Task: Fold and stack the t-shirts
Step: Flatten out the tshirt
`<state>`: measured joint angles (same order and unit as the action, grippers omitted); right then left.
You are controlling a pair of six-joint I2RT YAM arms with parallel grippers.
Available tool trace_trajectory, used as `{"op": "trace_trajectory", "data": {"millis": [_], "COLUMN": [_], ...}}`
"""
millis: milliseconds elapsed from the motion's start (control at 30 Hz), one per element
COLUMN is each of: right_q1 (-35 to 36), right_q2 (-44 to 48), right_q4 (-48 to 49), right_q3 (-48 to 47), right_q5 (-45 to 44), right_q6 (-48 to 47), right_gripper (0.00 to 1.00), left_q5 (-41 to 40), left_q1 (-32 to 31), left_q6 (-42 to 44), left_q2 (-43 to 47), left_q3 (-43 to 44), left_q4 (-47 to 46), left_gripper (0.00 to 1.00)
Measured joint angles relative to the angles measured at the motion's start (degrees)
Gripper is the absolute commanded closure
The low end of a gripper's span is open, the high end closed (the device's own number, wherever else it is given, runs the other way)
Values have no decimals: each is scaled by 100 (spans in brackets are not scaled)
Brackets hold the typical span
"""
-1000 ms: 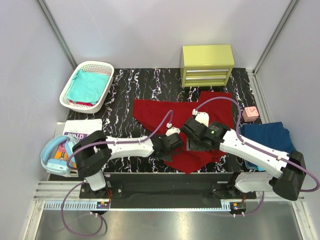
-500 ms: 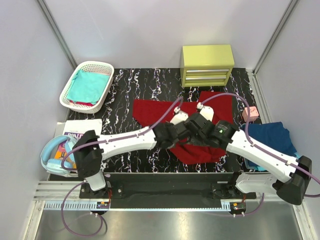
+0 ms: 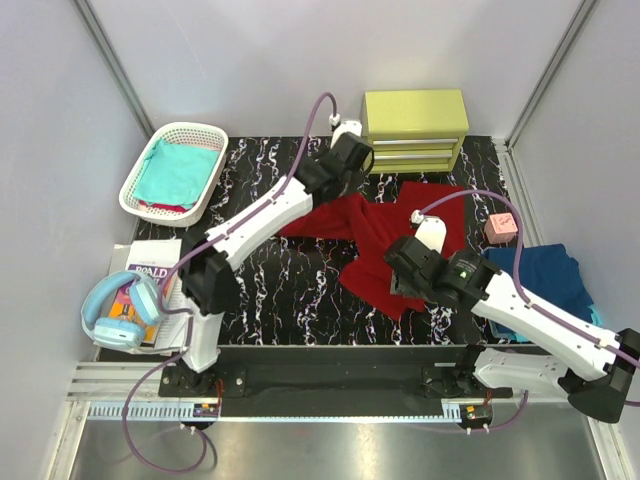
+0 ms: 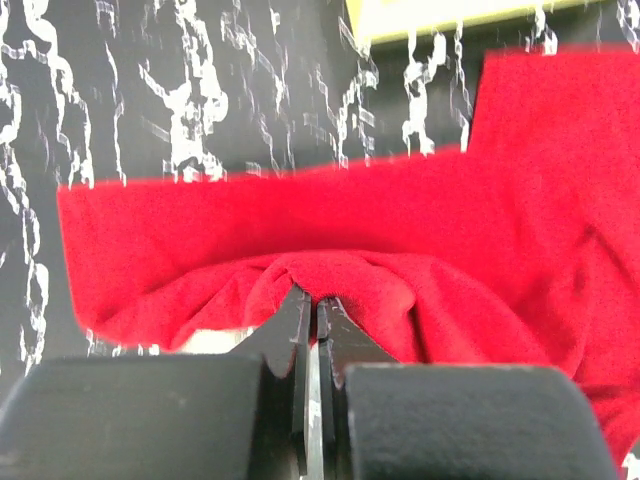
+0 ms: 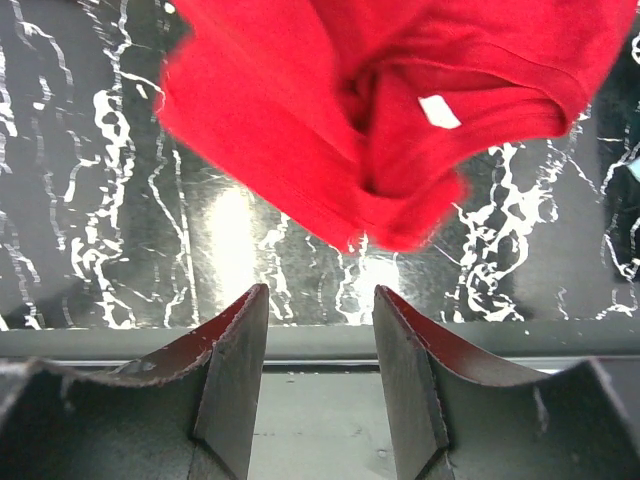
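Since a fold needs one edge raised, the left end effector (image 3: 350,192) reaches far across the worktop (image 3: 265,275) toward the yellow drawer unit (image 3: 415,130). It appears to lift the dark red t-shirt (image 3: 378,240), which lies crumpled mid-worktop, while the right end effector (image 3: 398,272) hangs over the shirt's near edge. From the left wrist, the jaws are pinched tight on a bunched ridge of soft, wrinkled cloth. From the right wrist, the jaws stand part open and hold nothing. The shirt lies just beyond them with its white label (image 5: 438,111) showing.
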<state>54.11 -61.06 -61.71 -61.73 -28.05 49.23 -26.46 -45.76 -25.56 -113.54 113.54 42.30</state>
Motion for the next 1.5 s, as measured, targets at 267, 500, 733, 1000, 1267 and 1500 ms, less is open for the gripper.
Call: {"op": "trace_trajectory", "data": {"millis": [267,500,733,1000,1267,1500], "right_q1": [0,0,0,0,0,0], "right_q2": [-31,-81,-267,-271,-476,-1585], "right_q4": [-120,-120,-116,-105,66,376], "right_q3": [0,4,17,146,317,638], "right_q5": [-103,-109,-101,-85,81,293], "right_q6": [-28,-181,-278,-273,-343,-509], "right_gripper": [46,46,45,46,44,44], "left_q5": [492,643,503,221,315,326], "left_q1": [616,841,791,791,796,800], "left_q6": [72,146,376,407,98,-2], "left_q2": [-894,-1235,-1241,-461,280,586], "left_q3": [852,914,951,-348,-1832,-2802], "left_q4": [175,229,234,48,-343,-468], "left_gripper": [100,89,42,28,28,26]}}
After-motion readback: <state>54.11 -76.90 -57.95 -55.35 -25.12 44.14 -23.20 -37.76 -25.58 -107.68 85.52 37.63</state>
